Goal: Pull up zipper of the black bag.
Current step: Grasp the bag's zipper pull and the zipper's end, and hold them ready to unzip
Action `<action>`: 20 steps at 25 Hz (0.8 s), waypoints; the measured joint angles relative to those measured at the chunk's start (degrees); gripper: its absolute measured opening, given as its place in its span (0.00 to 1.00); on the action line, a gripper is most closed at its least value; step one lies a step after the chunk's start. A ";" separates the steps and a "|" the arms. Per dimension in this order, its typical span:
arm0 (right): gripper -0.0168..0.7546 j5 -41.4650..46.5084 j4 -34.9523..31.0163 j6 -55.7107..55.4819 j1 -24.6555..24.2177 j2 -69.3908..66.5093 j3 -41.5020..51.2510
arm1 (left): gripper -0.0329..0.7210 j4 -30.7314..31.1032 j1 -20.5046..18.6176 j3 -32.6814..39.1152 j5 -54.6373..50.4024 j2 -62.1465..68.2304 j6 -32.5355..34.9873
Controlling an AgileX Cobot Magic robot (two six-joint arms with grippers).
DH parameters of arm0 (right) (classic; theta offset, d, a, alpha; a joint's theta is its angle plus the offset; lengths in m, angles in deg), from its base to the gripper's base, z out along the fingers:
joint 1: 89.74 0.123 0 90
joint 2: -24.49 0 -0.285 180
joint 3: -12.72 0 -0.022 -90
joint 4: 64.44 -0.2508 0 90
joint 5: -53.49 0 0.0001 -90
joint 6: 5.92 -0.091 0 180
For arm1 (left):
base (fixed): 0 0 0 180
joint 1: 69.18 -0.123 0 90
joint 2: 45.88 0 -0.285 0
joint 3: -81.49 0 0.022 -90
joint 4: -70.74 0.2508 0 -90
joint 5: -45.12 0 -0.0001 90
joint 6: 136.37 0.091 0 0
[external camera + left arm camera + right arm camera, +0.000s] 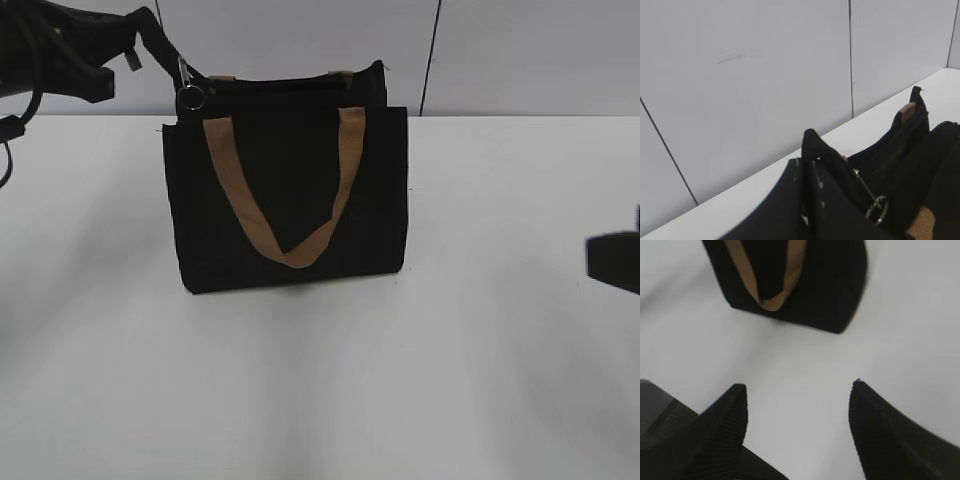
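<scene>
Bag [290, 200] upright mid-table, zipper [191, 92] pull at its top-left corner. Left gripper [807, 175] pinched shut on a black tab beside the pull, probably bracing that end. Right gripper [797, 410] spread open, well apart, holding nothing.

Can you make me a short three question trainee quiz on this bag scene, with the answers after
1. True or false: the right gripper is clamped on the black bag.
2. At which top corner of the bag, seen from the exterior view, does the zipper pull with its ring sit? A) left B) right
3. Fill in: the front tan strap hangs in a ___ shape.

Key
1. False. Its fingers stand apart over bare table, short of the bag.
2. A. The left gripper is there, closed on the fabric tab by the pull.
3. V
</scene>
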 joint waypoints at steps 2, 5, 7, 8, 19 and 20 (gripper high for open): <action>0.65 -0.53 -9.41 11.50 0.00 -9.56 -1.97 | 0.04 0.00 0.02 0.00 -0.98 0.00 -0.06; 0.65 -0.61 -21.13 24.47 0.19 -22.27 -6.49 | 0.04 0.00 0.06 0.00 -2.95 0.00 -0.06; 0.65 -0.80 -24.36 29.57 2.13 -28.29 -10.93 | 0.04 -0.06 0.06 0.00 -3.94 0.00 -0.06; 0.65 -1.16 -24.77 30.86 3.53 -31.47 -13.23 | 0.04 -0.06 0.06 0.00 -4.04 0.00 -0.06; 0.65 -7.33 -21.28 34.79 21.00 -58.06 -37.91 | 0.04 -0.10 0.06 0.00 -4.11 0.00 -0.06; 0.65 -7.47 -21.28 34.84 21.76 -59.95 -39.11 | 0.04 -0.10 0.06 0.00 -4.11 0.00 -0.06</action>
